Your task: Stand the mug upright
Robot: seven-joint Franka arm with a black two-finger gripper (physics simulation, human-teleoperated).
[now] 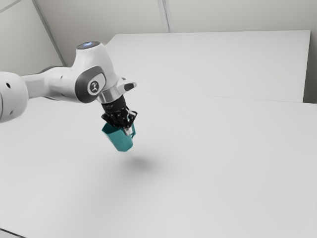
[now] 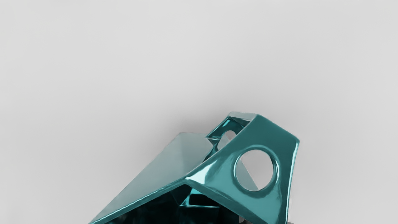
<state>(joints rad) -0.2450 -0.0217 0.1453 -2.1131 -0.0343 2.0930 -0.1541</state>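
Teal mug (image 1: 119, 140), glossy, faceted, handle (image 2: 278, 132) with a round hole through it. Hangs off the table (image 1: 213, 163), tilted, mouth up toward the exterior view's left, base down. Over the part nearer the exterior view's left, well in from the right-hand side; soft shadow (image 1: 141, 163) on the tabletop below. Gripper (image 1: 128, 130) looks closed on the mug near rim and handle, going by the mug being off the table; exact contact hard to make out.

Handling, my guess: stiff, fairly light, smooth so could slip or pivot; ceramic would chip if dropped. Best hold: side wall just below the rim, or the handle. Tilt should come out before the base takes weight.

Surface: plain white, matte, looks flat. Room: pale walls (image 1: 223, 17), a white panel (image 1: 213, 64) past the table's far edge.
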